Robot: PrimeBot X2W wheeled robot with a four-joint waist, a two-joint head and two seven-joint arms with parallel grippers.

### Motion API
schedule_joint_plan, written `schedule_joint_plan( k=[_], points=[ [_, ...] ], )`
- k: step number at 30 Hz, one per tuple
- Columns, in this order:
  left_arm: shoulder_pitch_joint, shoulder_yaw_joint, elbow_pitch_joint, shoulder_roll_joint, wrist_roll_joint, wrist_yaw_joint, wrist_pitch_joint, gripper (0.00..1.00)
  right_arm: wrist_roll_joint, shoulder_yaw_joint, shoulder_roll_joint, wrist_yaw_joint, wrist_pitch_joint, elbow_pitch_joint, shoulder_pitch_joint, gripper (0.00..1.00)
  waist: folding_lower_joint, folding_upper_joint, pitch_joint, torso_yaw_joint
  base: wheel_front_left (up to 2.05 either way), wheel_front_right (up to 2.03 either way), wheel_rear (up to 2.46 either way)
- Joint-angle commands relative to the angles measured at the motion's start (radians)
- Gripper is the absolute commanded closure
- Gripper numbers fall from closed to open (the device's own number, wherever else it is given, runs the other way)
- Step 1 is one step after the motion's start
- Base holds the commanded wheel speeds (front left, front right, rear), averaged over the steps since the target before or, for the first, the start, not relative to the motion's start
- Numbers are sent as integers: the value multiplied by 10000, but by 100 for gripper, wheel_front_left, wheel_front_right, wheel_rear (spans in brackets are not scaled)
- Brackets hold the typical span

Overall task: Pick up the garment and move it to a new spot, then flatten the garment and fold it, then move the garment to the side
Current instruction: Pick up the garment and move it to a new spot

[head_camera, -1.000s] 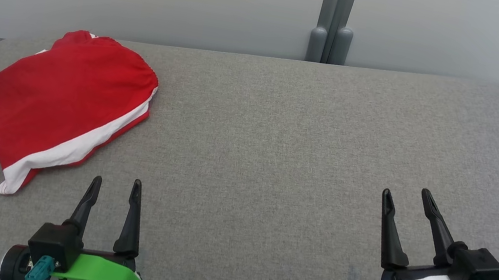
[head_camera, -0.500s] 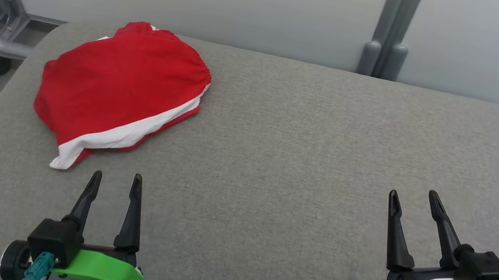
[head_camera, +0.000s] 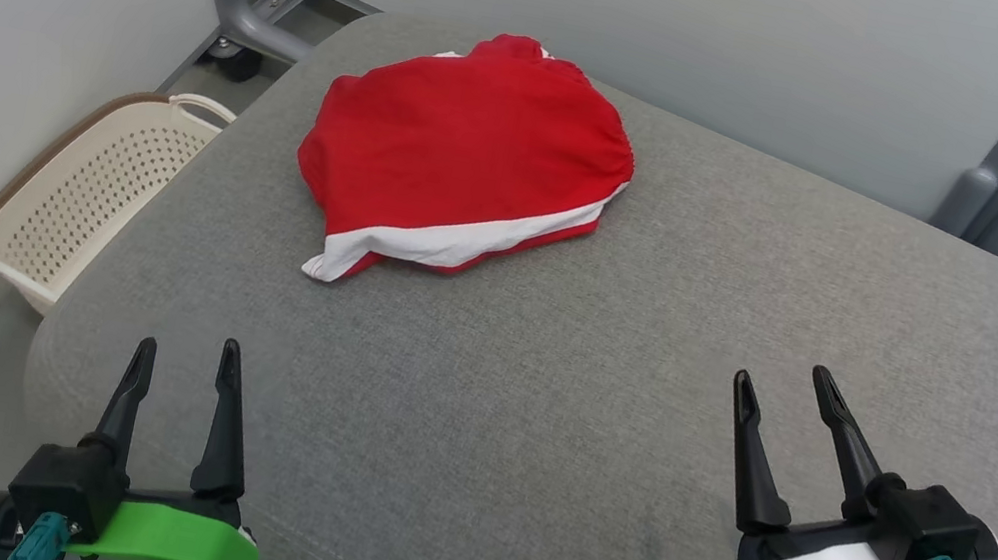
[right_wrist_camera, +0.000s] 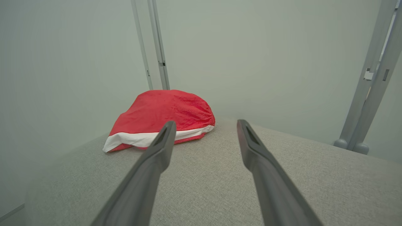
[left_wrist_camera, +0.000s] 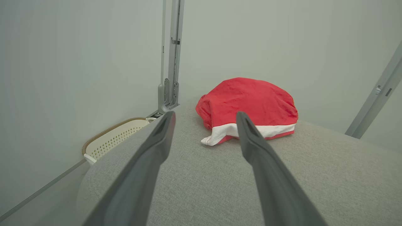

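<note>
Garment (head_camera: 472,139) upper centre in head view; basket (head_camera: 99,183) at left edge. Left tool (head_camera: 186,344) and right tool (head_camera: 780,374) hover low, fingers apart.

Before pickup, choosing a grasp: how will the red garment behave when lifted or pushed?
The red garment probably droops limp from one pinch: it lies in a soft rumpled mound. It looks thin, so likely light. Pushed over the grey fabric surface, it would likely bunch, not slide.

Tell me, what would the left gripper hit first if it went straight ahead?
Probably the crumpled red-and-white fabric garment: the left gripper points at its near edge across the grey cushion, though it might pass above.
</note>
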Motion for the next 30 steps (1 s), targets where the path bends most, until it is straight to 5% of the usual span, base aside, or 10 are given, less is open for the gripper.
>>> schedule_joint_plan(
  k=[1, 11, 15, 23, 30],
  points=[
    [126, 25, -70, 24, -30, 34, 5, 0, -40, 7, -63, -1, -33, 69, -57, 0, 0, 0, 237, 481, 0, 0, 0],
    [276, -97, -165, 25, 32, 124, 5, 0, -71, -74, -58, -1, -33, 44, 29, 0, 0, 0, 234, 467, 0, 0, 0],
    [-215, 142, -42, 96, 277, -164, 5, 0, -77, -346, -58, -1, -33, -143, 253, 0, 0, 0, 236, 441, 0, 0, 0],
    [-2863, 556, 702, 896, 798, -921, 25, 0, -539, -664, -62, -1, -33, -511, 125, 0, 0, 0, 1127, -105, 0, 0, 0],
    [-6016, 231, 2375, 1724, 735, -1514, 1254, 0, -1094, -689, -59, -1, -33, -646, -444, 0, 0, 0, 2328, -969, 0, 0, 0]
  ],
)
